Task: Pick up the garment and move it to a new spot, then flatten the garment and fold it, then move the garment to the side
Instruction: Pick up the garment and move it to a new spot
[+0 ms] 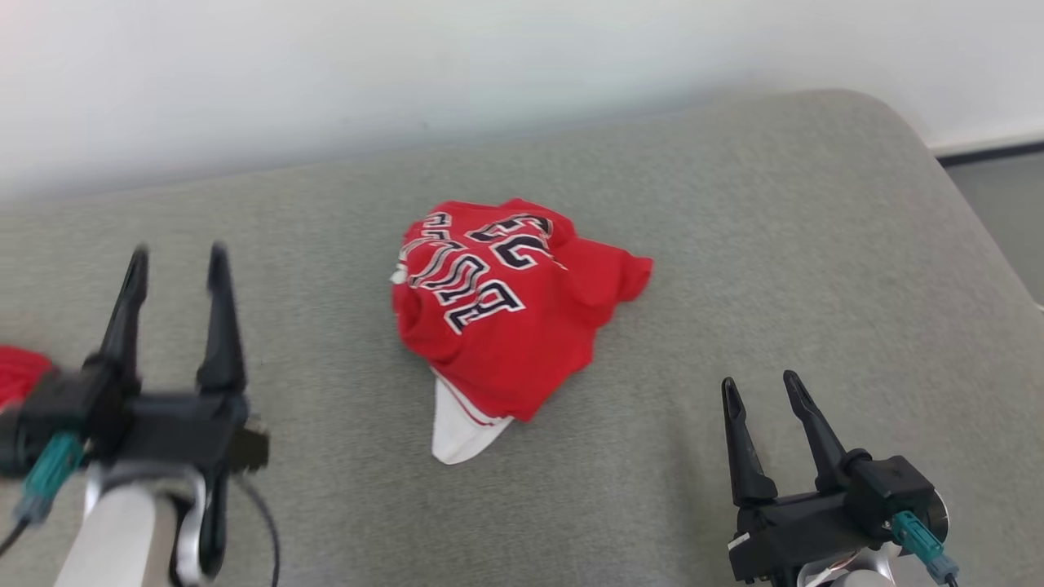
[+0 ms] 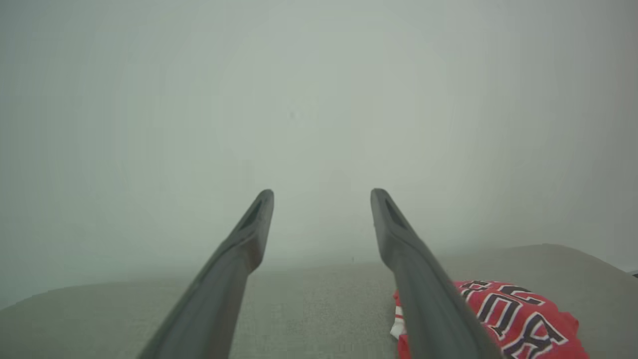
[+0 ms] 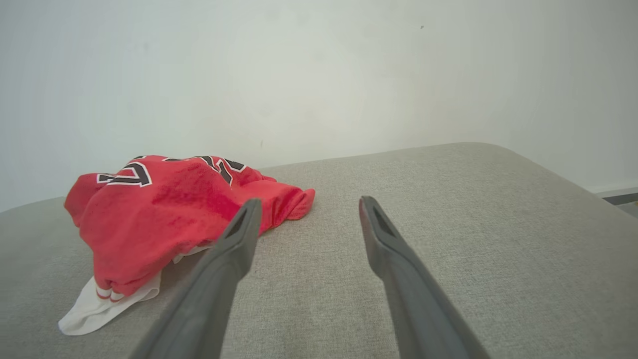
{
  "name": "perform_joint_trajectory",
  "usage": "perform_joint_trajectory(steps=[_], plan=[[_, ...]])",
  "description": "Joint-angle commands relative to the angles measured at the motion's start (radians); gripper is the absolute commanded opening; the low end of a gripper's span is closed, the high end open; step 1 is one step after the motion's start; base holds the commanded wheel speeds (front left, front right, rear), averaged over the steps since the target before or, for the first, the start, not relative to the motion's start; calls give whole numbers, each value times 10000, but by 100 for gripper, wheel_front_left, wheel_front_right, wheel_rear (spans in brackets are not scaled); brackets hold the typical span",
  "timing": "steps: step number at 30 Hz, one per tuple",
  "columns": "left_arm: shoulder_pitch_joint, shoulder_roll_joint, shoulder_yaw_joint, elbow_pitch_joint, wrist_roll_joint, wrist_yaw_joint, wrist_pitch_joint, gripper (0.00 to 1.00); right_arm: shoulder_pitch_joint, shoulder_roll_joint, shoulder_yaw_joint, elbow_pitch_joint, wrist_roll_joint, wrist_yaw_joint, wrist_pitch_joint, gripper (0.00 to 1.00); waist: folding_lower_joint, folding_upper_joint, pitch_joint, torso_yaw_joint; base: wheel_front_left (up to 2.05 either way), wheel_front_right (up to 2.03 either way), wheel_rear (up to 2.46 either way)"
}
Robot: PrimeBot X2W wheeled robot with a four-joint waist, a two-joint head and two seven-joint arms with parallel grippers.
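Observation:
A crumpled red jersey (image 1: 506, 318) with dark lettering and a white hem lies in a heap in the middle of the grey cushion (image 1: 775, 244). My left gripper (image 1: 178, 259) hovers to its left, open and holding nothing. To the jersey's lower right, my right gripper (image 1: 760, 387) is open too, with nothing between its fingers. The left wrist view has the jersey (image 2: 518, 314) low on the right beyond the open gripper (image 2: 321, 192). In the right wrist view the jersey (image 3: 164, 219) lies left of the open gripper (image 3: 309, 202).
A second red item (image 1: 18, 371) peeks out at the far left edge behind my left wrist. A pale wall (image 1: 408, 65) runs along the cushion's back. The cushion's rounded right edge drops to a grey floor (image 1: 1007, 212).

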Motion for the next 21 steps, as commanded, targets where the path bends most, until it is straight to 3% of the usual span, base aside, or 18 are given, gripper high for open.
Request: perform_joint_trajectory(steps=[1,7,12,21], plan=[[512,78,182,-116,144,55,-29,100,144,14,21,15,-60,-21,-6,100,1,1,-435,514,0,0,0],[2033,116,924,-650,561,79,-31,100,275,12,51,74,-173,-21,-6,100,1,1,-641,881,0,0,0],[2998,-283,1470,-1024,948,74,-32,100,352,12,-19,111,-251,-21,-6,100,1,1,-713,1135,0,0,0],[4118,-862,1973,-1192,1800,-455,-33,100,442,12,39,250,-248,-21,-6,100,1,1,-889,1413,0,0,0]])
